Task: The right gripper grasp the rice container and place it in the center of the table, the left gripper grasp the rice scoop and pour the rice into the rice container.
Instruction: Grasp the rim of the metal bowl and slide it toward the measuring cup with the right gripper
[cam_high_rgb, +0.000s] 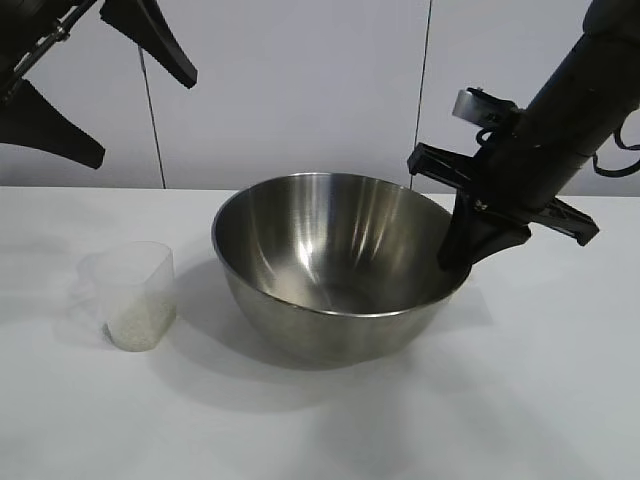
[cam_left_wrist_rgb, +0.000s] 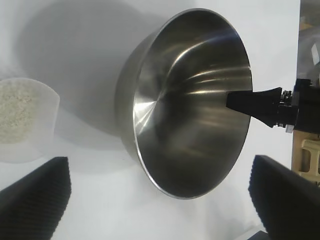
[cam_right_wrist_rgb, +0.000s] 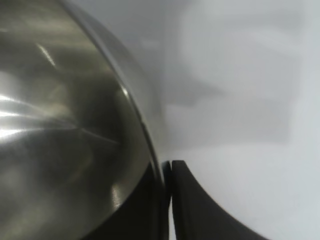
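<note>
White table (cam_high_rgb: 520, 400) holds a steel bowl (cam_high_rgb: 335, 275) pinched at its right rim by the right gripper (cam_high_rgb: 462, 250), while the left gripper (cam_high_rgb: 100, 95) hangs spread above a cup (cam_high_rgb: 130, 295) of rice (cam_high_rgb: 135, 328).

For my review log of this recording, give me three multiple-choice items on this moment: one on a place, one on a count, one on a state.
1. Where does the rice scoop stand in the exterior view?
A. Inside the rice container
B. On the table, left of the rice container
C. In the left gripper

2. How many containers are on the table?
A. One
B. Two
C. Three

3. What is the state of the right gripper?
A. Shut on the rim of the rice container
B. Open, high above the table
C. Shut on the rice scoop

Answers:
1 B: the scoop sits apart from the rice container, with rice in its bottom.
2 B: only the steel bowl and the clear scoop show.
3 A: its fingers pinch the rim, one inside and one outside, while the left gripper hangs open at upper left.
</note>
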